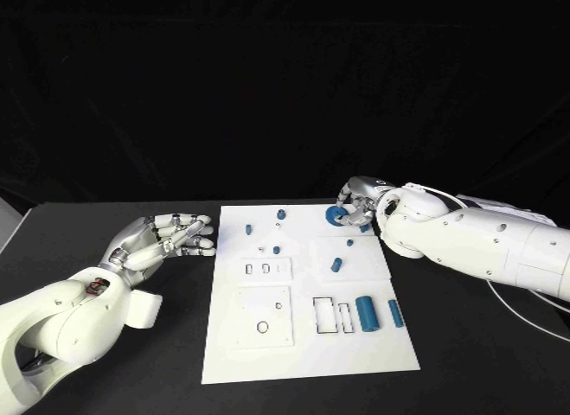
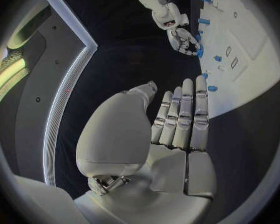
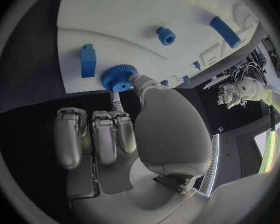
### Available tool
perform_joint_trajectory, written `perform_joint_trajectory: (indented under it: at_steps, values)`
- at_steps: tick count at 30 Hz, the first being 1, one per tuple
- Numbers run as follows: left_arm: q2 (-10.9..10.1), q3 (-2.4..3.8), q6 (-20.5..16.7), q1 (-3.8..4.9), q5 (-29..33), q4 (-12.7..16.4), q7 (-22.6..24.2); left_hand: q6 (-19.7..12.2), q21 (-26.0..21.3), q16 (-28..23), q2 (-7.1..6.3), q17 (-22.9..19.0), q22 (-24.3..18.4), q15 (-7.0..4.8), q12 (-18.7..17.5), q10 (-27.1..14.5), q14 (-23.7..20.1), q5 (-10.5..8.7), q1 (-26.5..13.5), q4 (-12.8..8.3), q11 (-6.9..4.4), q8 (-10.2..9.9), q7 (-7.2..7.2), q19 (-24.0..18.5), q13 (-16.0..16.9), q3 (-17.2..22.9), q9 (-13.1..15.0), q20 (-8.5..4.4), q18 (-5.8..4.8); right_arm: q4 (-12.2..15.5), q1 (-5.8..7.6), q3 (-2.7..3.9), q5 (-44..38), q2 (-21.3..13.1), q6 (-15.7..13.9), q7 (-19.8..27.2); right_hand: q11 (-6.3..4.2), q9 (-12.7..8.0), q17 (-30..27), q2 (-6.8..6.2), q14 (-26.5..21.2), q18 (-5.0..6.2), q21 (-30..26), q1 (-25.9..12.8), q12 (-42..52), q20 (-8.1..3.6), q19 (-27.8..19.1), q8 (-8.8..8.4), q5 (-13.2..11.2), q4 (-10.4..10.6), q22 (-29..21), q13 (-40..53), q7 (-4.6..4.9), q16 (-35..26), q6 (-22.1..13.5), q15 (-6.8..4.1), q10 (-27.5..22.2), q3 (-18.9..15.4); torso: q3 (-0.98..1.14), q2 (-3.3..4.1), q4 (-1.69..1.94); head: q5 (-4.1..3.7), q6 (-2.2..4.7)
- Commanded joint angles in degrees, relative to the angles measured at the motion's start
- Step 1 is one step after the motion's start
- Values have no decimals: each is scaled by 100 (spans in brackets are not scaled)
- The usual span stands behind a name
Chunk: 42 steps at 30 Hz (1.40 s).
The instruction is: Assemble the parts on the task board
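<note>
The right hand (image 1: 360,207) pinches a round blue gear (image 3: 119,77) at the far right edge of the white task board (image 1: 297,346). Other blue parts (like 2 long ones (image 1: 366,313) near the front) lie on the board. The left hand (image 1: 160,242) hovers over the black table (image 1: 110,225) just beside the board, fingers straight, holding nothing.

Task board (image 1: 304,346) mid-table (image 1: 98,216), parts (image 1: 366,312) on it.
</note>
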Motion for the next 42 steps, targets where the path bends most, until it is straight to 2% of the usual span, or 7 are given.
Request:
perform_joint_trajectory:
  at_steps: [1,8,16,22,31,36,42]
  values:
    - [14,4,108,-1,-28,6,16,16,31,35,-34,5,6,0,-24,22,-49,4,-2,10,33,-19,139,8,-4,35,-5,-8,68,12,-30,-20,35,-2,157,34,-31,11,1470,45,589,-78,27,7,19,-4,379,28,32,23,709,1507,-10,36,84,-32,598,57,0,0,1,-4,0]
    - [20,4,116,-1,-31,2,7,16,31,35,-34,5,6,0,-24,22,-49,4,-2,10,33,-19,139,8,-4,35,-5,-8,68,-38,-30,-20,71,42,84,33,-35,6,1462,28,587,-77,23,11,19,-8,376,27,44,28,705,1507,-11,34,108,-35,598,88,-4,-3,6,-2,11]
    - [23,4,112,-4,-33,-4,-5,15,33,35,-32,22,6,1,-37,24,-56,4,2,1,34,-24,139,4,-4,50,-7,-7,68,88,-30,-20,-119,26,-374,-15,-61,9,1462,5,587,-78,27,134,19,-25,373,68,70,-47,716,1507,-40,33,240,-57,598,278,-4,-2,3,0,20]
    - [23,4,108,-6,-34,-4,-18,15,34,35,-32,25,6,0,-39,24,-57,4,5,-3,34,-24,139,3,-4,54,-8,-8,68,382,-30,-19,-386,-50,-765,-65,-65,9,1463,-6,587,-78,29,143,19,-29,373,74,37,-60,719,1507,-46,34,260,-61,598,304,-2,-1,3,7,28]
    - [25,4,109,-9,-34,-2,-24,15,34,35,-32,25,6,0,-39,24,-57,4,5,-3,34,-24,139,3,-4,54,-8,-8,68,1131,-30,-17,-1287,-141,-1255,-268,-71,11,1473,-31,589,-84,48,150,19,-34,380,83,17,-76,745,1507,-55,36,284,-68,598,321,-6,-9,3,0,52]
    - [27,4,110,-11,-34,2,-25,15,34,35,-32,25,6,0,-39,24,-57,4,5,-3,34,-24,139,3,-4,54,-8,-8,68,1431,-35,-37,-1854,-69,-1340,-417,-76,12,1475,-43,590,-87,60,154,19,-38,385,89,12,-85,762,1507,-62,37,302,-75,598,334,-4,-3,3,8,66]
    - [27,4,111,-12,-34,7,-25,15,34,35,-32,25,6,0,-39,24,-57,4,5,-3,34,-24,139,3,-4,54,-8,-8,68,1517,-47,-118,-2345,113,-1320,-568,-82,13,1479,-49,591,-91,74,164,19,-44,390,92,11,-95,781,1507,-69,38,314,-84,598,351,-8,-3,1,17,83]
